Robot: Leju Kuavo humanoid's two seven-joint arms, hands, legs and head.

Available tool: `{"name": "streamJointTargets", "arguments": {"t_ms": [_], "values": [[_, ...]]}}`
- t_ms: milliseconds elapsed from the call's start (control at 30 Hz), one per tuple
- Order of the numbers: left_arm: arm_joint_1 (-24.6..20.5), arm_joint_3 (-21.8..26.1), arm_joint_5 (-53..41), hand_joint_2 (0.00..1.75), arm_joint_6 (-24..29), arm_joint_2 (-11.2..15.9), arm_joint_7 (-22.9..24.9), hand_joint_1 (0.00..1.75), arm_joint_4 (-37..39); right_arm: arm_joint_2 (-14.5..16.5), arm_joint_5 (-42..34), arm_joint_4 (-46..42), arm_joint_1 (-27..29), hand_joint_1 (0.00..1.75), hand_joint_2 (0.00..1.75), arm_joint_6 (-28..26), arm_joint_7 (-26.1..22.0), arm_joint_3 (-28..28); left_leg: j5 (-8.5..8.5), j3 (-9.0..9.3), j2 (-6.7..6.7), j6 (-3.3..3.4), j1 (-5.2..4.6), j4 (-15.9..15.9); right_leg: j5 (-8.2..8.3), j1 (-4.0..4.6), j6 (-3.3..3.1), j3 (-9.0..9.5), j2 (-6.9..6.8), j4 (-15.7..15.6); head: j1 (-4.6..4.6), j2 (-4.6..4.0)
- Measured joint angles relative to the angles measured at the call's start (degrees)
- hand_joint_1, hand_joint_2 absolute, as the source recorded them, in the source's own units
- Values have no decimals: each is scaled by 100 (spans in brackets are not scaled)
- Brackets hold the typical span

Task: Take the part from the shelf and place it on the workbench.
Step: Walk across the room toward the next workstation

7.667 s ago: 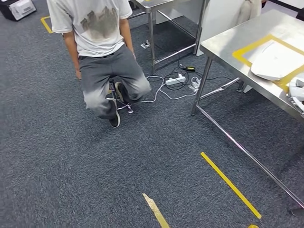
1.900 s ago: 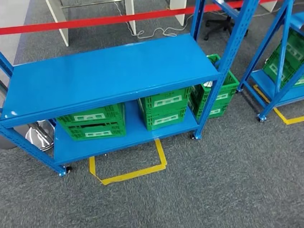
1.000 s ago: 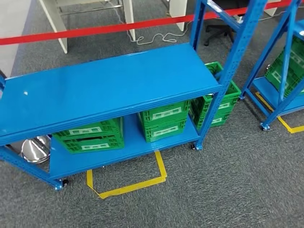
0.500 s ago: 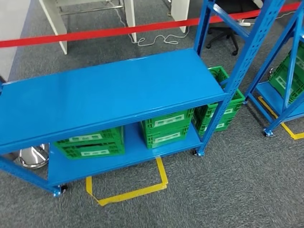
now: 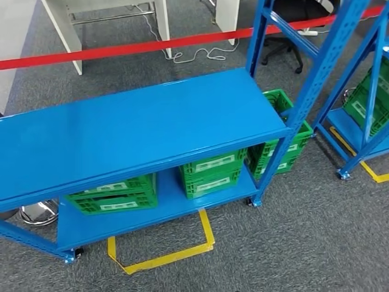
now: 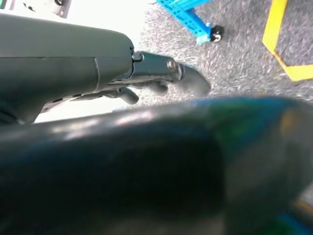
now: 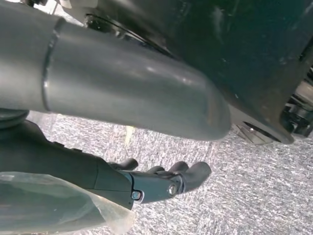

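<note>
**A:** So what's in front of it? From the head view I get a blue shelf (image 5: 137,131) with a bare top deck, and green crates (image 5: 112,193) tucked on the lower deck, another one (image 5: 212,172) next to it. A third green crate (image 5: 279,143) sits on the carpet just past the right-hand upright.

**B:** Yep, same. There's a yellow tape outline (image 5: 160,255) on the carpet right at the shelf's front edge, and a red barrier tape (image 5: 115,50) stretched across behind it. A second blue rack (image 5: 362,91) with more green crates stands off to the right.

**A:** Where's the part though?

**B:** Can't tell tbh. Nothing's lying on the top deck, and I can't see into the crates from here.

**A:** Hands?

**B:** Left hand (image 6: 155,81) is over the carpet near a shelf caster (image 6: 215,33), fingers (image 6: 191,81) stretched out loosely, nothing in them. Right hand (image 7: 162,183) looks the same, fingers (image 7: 195,174) slightly curved and apart over the carpet, holding nothing. There's some clear plastic film (image 7: 55,205) wrapped at that wrist.
</note>
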Motion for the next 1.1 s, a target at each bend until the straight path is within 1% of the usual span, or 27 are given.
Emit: {"name": "streamJointTargets", "arguments": {"t_ms": [67,100,133,200,233,267,300,333,367,400,433,500,533,600,633,700,733,767,800,833,867,900,933,967,1000,1067,1100], "values": [[15,1,-4,0,-12,3,19,0,1,0,19,0,-5,0,0,15,-3,1,-1,49,-3,67,14,-75,-22,-4,53,39,-10,-24,16,1],[19,2,-9,0,-19,5,33,0,1,0,35,0,-6,0,0,18,0,1,5,78,-3,102,26,-113,-84,-4,73,6,-11,63,25,1],[16,2,-18,0,-34,7,53,0,2,0,56,0,-7,0,0,20,1,2,7,108,-1,135,39,-145,-200,-4,89,-104,-10,280,34,1],[4,2,-43,0,-60,10,97,0,2,0,113,0,-6,0,0,14,-13,4,-20,137,-4,189,38,-163,-509,-5,107,-565,-10,1041,48,1],[0,2,-55,0,-67,13,116,0,2,0,144,0,-2,0,0,3,-26,7,-42,151,-18,204,35,-163,-602,-5,116,-813,-10,1406,49,0],[2,2,-62,0,-66,17,126,0,2,-1,171,0,5,0,0,-11,-41,9,-67,177,-44,210,32,-162,-585,-6,122,-987,-10,1609,49,0],[6,2,-66,0,-61,21,128,0,2,-1,187,0,11,0,0,-22,-54,11,-94,213,-82,207,31,-162,-444,-8,125,-1052,-9,1593,49,0],[9,2,-66,0,-57,22,129,0,2,-1,198,0,15,0,0,-31,-62,12,-125,261,-129,197,31,-161,-196,-13,122,-999,6,1350,50,0],[11,2,-66,0,-54,21,129,0,2,-2,204,0,18,0,0,-34,-69,14,-161,307,-180,181,32,-160,87,-23,114,-870,62,963,51,0],[5,2,-66,0,-51,20,129,0,2,-1,208,2,22,0,0,-35,-73,16,-199,337,-231,154,24,-152,285,-36,103,-724,178,602,54,0],[-5,2,-66,0,-49,19,129,0,2,-1,210,4,23,0,0,-36,-76,18,-229,350,-287,123,21,-143,404,-50,89,-595,279,327,56,1],[-17,3,-65,0,-45,21,129,0,2,-1,213,8,20,0,0,-36,-76,21,-253,336,-379,53,27,-141,400,-49,53,-478,389,153,56,1],[-16,4,-64,0,-45,23,129,0,2,-1,214,7,16,0,0,-37,-76,22,-252,334,-426,20,40,-150,397,-47,28,-455,347,131,54,1],[-6,4,-64,0,-44,27,129,0,2,1,219,7,15,0,0,-40,-79,22,-314,307,-346,-46,46,-66,393,-57,-39,-412,245,86,39,0],[-10,4,-64,0,-44,30,129,0,2,2,220,7,14,0,0,-39,-82,22,-414,231,-261,-77,43,111,387,-68,-74,-383,179,64,27,0],[-23,4,-64,0,-49,31,127,0,2,2,222,7,18,0,0,-20,-85,22,-716,-105,-100,-123,47,776,350,-66,-127,-330,29,51,9,0],[-25,4,-64,0,-55,31,124,0,2,2,227,7,20,0,0,-6,-82,22,-836,-303,-78,-139,53,1133,328,-62,-138,-309,-46,51,9,0],[-18,5,-63,0,-61,31,120,0,2,2,232,7,20,0,0,7,-79,22,-867,-449,-65,-149,58,1366,305,-59,-143,-286,-116,51,10,0],[-12,5,-63,0,-65,31,116,0,2,2,236,7,18,0,0,17,-76,22,-777,-498,-53,-151,60,1391,281,-57,-142,-259,-181,51,9,0],[-6,7,-62,0,-68,31,114,0,2,2,240,7,14,0,0,22,-75,23,-584,-442,-29,-144,60,1201,256,-56,-136,-225,-243,51,9,0],[-3,7,-62,0,-70,31,114,0,2,2,244,7,11,0,0,28,-75,24,-334,-305,38,-124,55,848,228,-55,-124,-186,-300,50,9,0],[-5,8,-62,0,-75,31,114,0,2,3,249,7,10,0,0,34,-73,24,-147,-151,174,-97,31,483,197,-44,-101,-165,-355,50,8,0],[-12,8,-62,0,-80,31,114,0,2,3,255,7,10,0,0,39,-70,24,-35,-26,296,-62,4,189,166,-30,-69,-137,-400,51,5,0],[-16,8,-62,0,-87,30,117,0,2,3,263,7,6,0,0,45,-66,25,6,42,396,-27,-23,14,141,-14,-36,-121,-451,48,8,0],[-17,8,-62,0,-96,30,123,0,2,3,269,7,2,0,0,52,-60,25,-15,55,434,3,-47,-40,127,2,-4,-102,-504,39,13,1],[-5,12,-61,0,-147,32,153,0,4,3,284,6,-18,0,0,61,-51,27,3,54,322,67,-37,-87,103,5,51,-51,-602,12,25,1],[1,17,-56,0,-183,33,172,0,5,3,290,5,-25,0,0,66,-49,28,17,72,264,98,-22,-115,59,-1,78,-47,-556,39,38,1]]}}
